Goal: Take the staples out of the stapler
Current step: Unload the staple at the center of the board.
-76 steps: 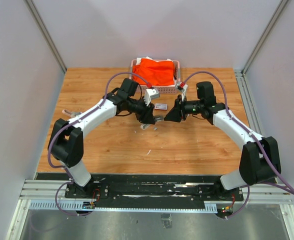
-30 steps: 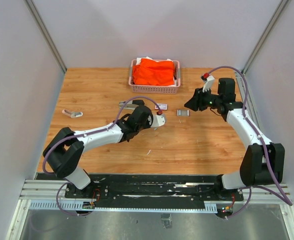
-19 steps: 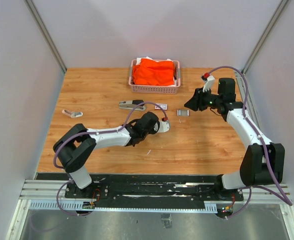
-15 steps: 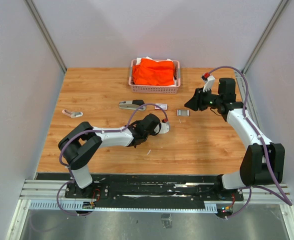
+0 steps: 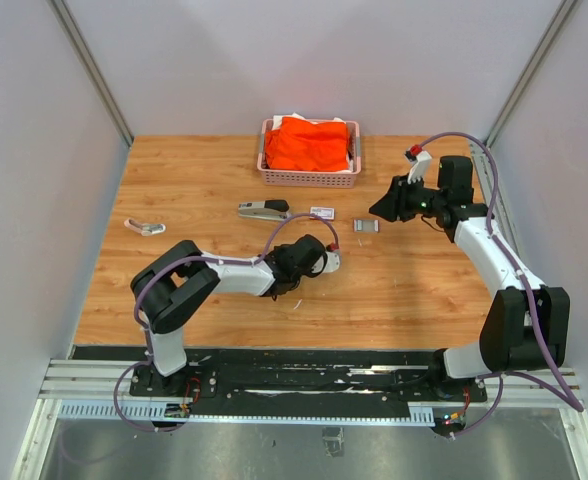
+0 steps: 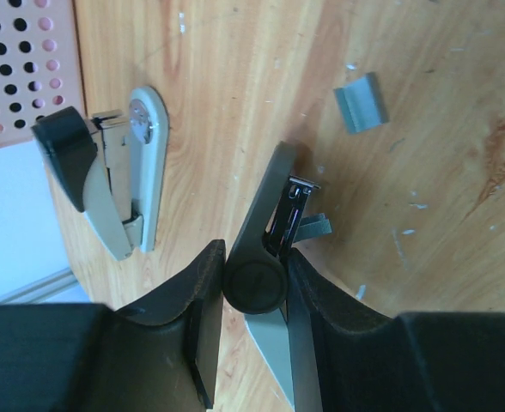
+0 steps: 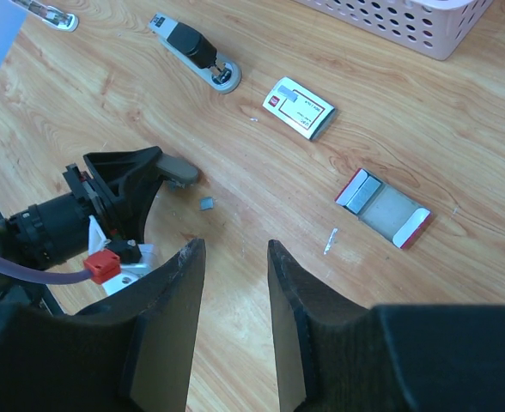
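Left jaws clamp the stapler [image 6: 265, 197] at its hinge; right jaws stand open, empty. Risk: the stapler pivots in this narrow hold, drops on the loose staples [image 6: 360, 103] and scatters them across the bench [image 6: 441, 215].

Overhead view spans table [image 5: 174, 180]; 2 close wrist views face down

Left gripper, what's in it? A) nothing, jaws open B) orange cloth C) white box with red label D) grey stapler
D: in the left wrist view the left gripper is clamped on a grey stapler, while the white box lies loose on the wood.
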Tool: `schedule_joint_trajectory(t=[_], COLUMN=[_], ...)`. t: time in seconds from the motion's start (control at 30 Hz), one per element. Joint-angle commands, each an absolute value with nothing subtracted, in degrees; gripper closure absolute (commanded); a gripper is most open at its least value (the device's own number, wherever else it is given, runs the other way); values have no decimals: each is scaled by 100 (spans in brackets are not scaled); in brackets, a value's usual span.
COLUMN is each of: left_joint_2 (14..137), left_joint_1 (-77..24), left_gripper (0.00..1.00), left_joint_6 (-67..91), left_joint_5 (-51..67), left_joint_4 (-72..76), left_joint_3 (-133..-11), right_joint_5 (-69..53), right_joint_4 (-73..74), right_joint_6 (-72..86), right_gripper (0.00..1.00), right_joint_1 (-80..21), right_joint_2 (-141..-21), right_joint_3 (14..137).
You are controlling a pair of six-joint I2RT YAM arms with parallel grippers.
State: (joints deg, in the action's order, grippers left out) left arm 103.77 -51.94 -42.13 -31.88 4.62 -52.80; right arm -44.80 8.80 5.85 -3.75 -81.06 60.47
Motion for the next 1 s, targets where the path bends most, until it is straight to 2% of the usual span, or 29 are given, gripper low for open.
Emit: schedule_joint_trajectory(t=[0.0,0.4,0.67,0.73,0.87,0.97], left_joint_2=[10542,10011,9709,9586,9454,9403], left_joint_1=[-5300,-5149,-4866,-4767,-4275,-4041], left_gripper=[93,94,100,100,100,100], left_joint_6=[-4219,-3678,-3316,-3052,-2302,-2092], left_joint_5=[-3383,-3148,-2958,-2519,-679,108], left_joint_4=[607,182,98,-85,-1156,-1506], left_joint_3=[-5335,-5576,-5585,-5654,-6116,-6317], right_joint_5=[-4597,-4640,-4666,-4948,-5653,-5713], right_joint_4=[704,653,584,429,-503,-1141], right_joint_6=[650,721,734,745,440,-389], right_gripper=[63,63,63,64,61,45], right_joint_1=[-256,-202,-200,-202,-230,-373], right_joint_2=[-7973,-7946,-7937,-7973,-7941,-7734], right_joint_3=[5969,5923,5882,5829,5414,4927])
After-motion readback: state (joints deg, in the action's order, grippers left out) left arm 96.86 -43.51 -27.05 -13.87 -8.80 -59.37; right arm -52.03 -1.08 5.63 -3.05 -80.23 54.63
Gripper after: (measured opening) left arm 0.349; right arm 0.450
